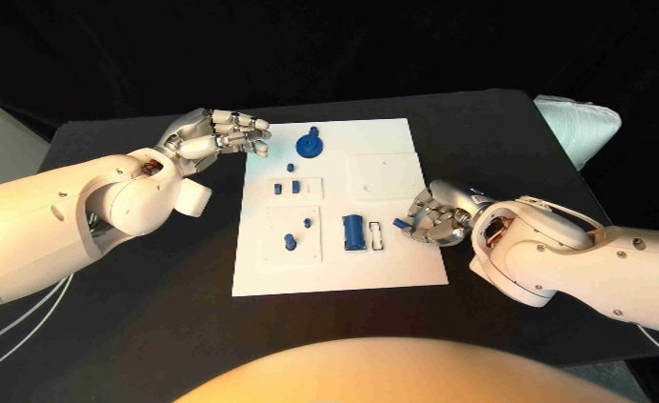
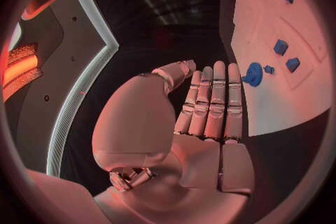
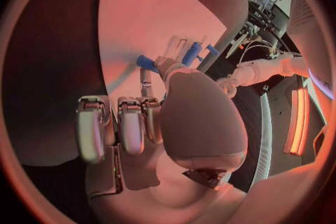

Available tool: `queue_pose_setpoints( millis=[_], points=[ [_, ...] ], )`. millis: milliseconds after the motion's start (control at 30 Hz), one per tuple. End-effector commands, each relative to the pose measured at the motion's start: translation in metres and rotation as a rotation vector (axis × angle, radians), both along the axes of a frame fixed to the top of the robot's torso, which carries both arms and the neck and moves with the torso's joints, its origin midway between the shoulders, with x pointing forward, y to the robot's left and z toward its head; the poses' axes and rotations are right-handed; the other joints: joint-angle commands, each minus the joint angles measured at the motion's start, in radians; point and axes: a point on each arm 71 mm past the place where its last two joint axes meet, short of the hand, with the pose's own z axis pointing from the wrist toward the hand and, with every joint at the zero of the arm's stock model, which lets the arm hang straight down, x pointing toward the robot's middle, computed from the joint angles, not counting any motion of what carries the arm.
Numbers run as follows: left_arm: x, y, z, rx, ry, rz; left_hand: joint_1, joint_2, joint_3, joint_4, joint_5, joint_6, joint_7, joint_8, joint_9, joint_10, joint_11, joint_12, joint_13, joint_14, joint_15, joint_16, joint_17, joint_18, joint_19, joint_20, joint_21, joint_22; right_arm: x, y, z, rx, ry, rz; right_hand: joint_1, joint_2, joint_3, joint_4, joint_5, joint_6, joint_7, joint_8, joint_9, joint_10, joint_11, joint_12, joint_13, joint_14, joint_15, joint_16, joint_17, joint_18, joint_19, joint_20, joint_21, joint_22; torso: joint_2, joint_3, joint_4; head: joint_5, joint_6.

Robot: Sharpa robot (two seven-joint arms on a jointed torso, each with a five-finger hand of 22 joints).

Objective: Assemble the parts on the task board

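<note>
- The table [image 1: 165, 308] was black, with the board [image 1: 391, 265] lying flat in the middle of it, long side running away from the robot.
- The left hand [image 1: 220, 133] hovered just off the board's far left corner. Fingers were pressed together side by side and it held nothing, nothing touching the board either as far as I could see.
- The right hand [image 1: 437, 214] sat at the board's right edge, near end, fingers curled in tight over the white surface. A small blue part [image 1: 401, 224] poked out at its fingertips. Looked like a pinch to me, but honestly I couldn't tell for sure whether it was gripped or just touched.
- The round part [image 1: 313, 146] stood near the board's far edge, close to the left hand.
- A long blue block [image 1: 354, 231] lay just beside the right hand, toward the board's middle.
- Two little parts [image 1: 285, 188] sat in the recess left of centre, and more small parts [image 1: 289, 242] in the recess nearer the robot.
- My read: the step was seating that small part. I'd keep the pinch low and square, line it up before pressing, and go slow so the board didn't slide.
</note>
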Motion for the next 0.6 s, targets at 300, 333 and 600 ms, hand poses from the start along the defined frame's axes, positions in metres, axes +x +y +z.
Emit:
queue_pose_setpoints(
  millis=[300,333,600],
  points=[
    [-0.001,-0.004,0.001,-0.014,0.004,-0.018,0.0,0.008,0.004,0.003,0.004,0.004,0.0,-0.004,-0.002,0.008,0.001,-0.007,0.001,0.007,-0.002,-0.006,0.002,-0.001,0.004,-0.001,-0.005,0.002,0.001,0.015,-0.01,0.131,0.16,-0.066,-0.024,-0.006,0.011,-0.002,-0.002,-0.003,-0.007,0.005,0.005,0.084,-0.007,-0.004,0.239,0.098,-0.003,0.002,0.236,-0.017,0.095,-0.002,-0.009,0.246,0.0,0.0008,0.0005,0.0,0.0],
    [-0.001,-0.003,0.001,-0.014,0.004,-0.019,0.0,0.008,0.004,0.003,0.004,0.003,0.0,-0.005,-0.002,0.008,0.001,-0.008,0.001,0.007,-0.002,-0.006,0.003,-0.001,0.004,-0.001,-0.005,0.002,0.001,0.016,-0.011,0.132,0.164,-0.066,-0.026,-0.007,0.011,-0.002,-0.003,-0.003,-0.007,0.006,0.005,0.085,-0.007,-0.003,0.239,0.098,-0.003,0.002,0.235,-0.017,0.095,-0.002,-0.01,0.246,0.0,0.0007,0.0,0.0,0.0],
    [-0.002,-0.003,0.001,-0.014,0.005,-0.02,0.002,0.008,0.005,0.002,0.005,0.003,0.001,-0.005,-0.002,0.008,0.001,-0.008,0.001,0.007,-0.002,-0.007,0.003,-0.001,0.004,-0.001,-0.005,0.002,0.002,0.024,-0.012,0.145,0.165,-0.067,-0.088,-0.016,0.008,0.001,0.011,-0.004,-0.006,0.012,0.012,0.086,-0.005,0.0,0.241,0.098,-0.002,0.003,0.237,-0.017,0.095,-0.002,-0.008,0.246,0.001,0.0021,-0.0007,0.001,0.0]
  ],
)
